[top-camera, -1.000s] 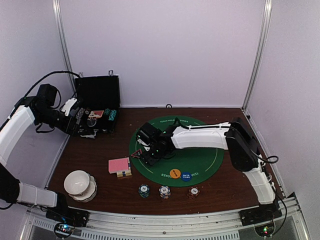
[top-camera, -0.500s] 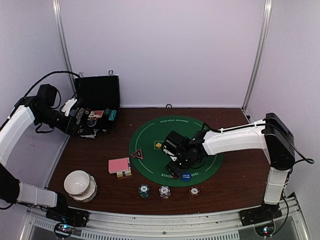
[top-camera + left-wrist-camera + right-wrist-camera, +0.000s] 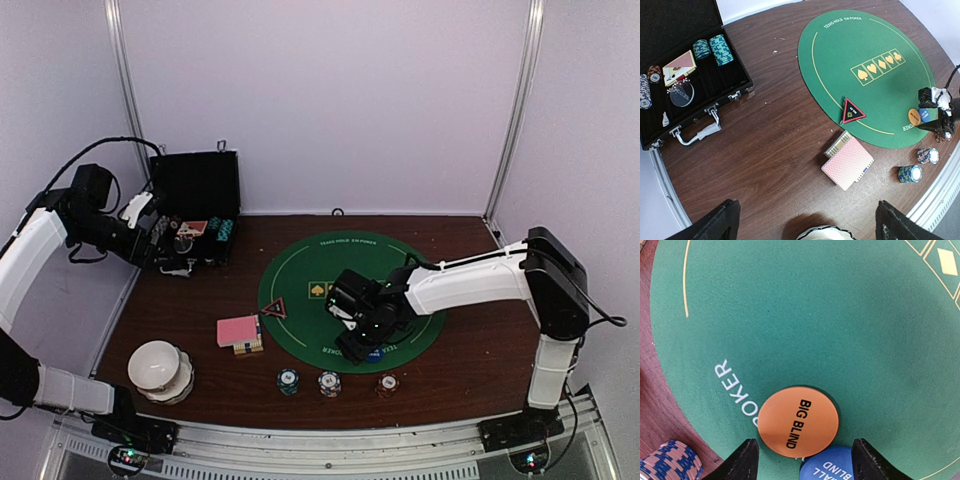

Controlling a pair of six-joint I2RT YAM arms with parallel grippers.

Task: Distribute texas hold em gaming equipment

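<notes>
From above I see the brown surface (image 3: 470, 350) with the round green mat (image 3: 330, 262) at its middle, the black case (image 3: 195, 190) with its lid up at the far left, and the white bowl stack (image 3: 160, 368) at the near left. The pink-backed cards (image 3: 238, 331) lie just off the mat's left edge, with the triangle marker (image 3: 273, 309) beside them on the felt. Three chip stacks (image 3: 329, 384) sit in a row on the wood along the mat's near edge. That view mostly buries the buttons under my right end effector (image 3: 357, 342). The right wrist camera shows them plainly: the orange button (image 3: 798, 421), marked BIG BLIND, lies flat on the mat near its rim, and the blue button (image 3: 827, 466) is right against it. There the right end effector is spread, one finger (image 3: 742, 460) on either side of the pair, gripping nothing; whether it touches them I cannot tell. The left wrist view also looks into the case, where more chips and cards sit in compartments. My left end effector (image 3: 805, 225) hangs released and empty at the far left, near the case.
</notes>
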